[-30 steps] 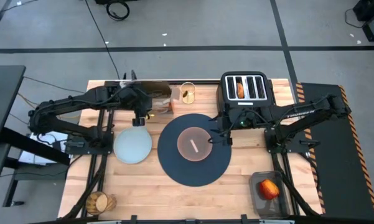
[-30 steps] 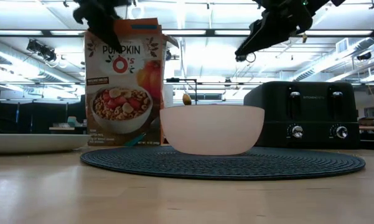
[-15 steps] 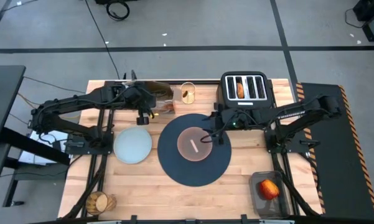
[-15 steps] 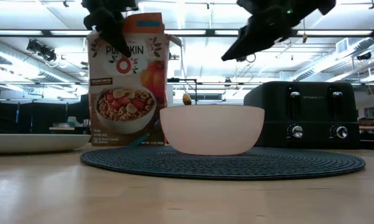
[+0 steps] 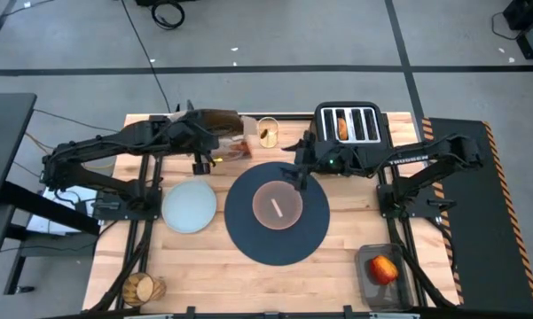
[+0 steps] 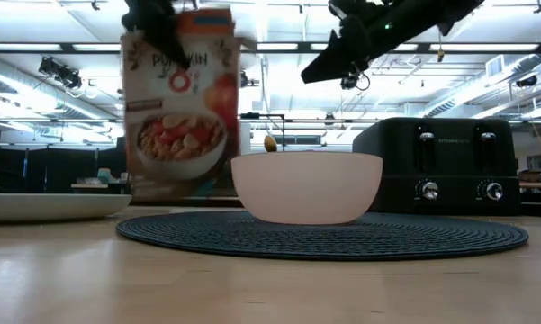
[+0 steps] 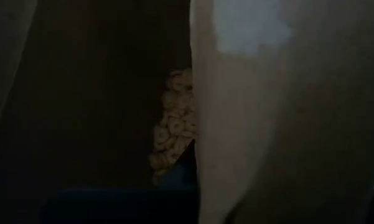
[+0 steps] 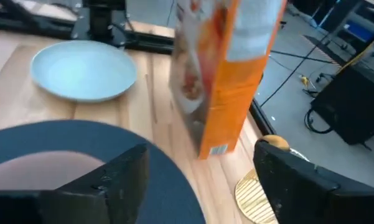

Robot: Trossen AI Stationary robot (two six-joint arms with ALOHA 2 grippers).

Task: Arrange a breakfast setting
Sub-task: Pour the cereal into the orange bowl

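Left gripper (image 5: 198, 158): jaws clamped on the top of the cereal box (image 6: 182, 99), which hangs clear of the table; cereal (image 7: 173, 127) shows inside the box. Right gripper (image 5: 294, 175): jaws apart, holding nothing, above the far edge of the bowl (image 5: 277, 206). The bowl sits on the placemat (image 5: 248, 237) below these jaws. The toaster (image 5: 348, 124) behind them holds a bagel (image 5: 342, 128). The plate (image 5: 189, 206) lies just beside the placemat, below the left jaws.
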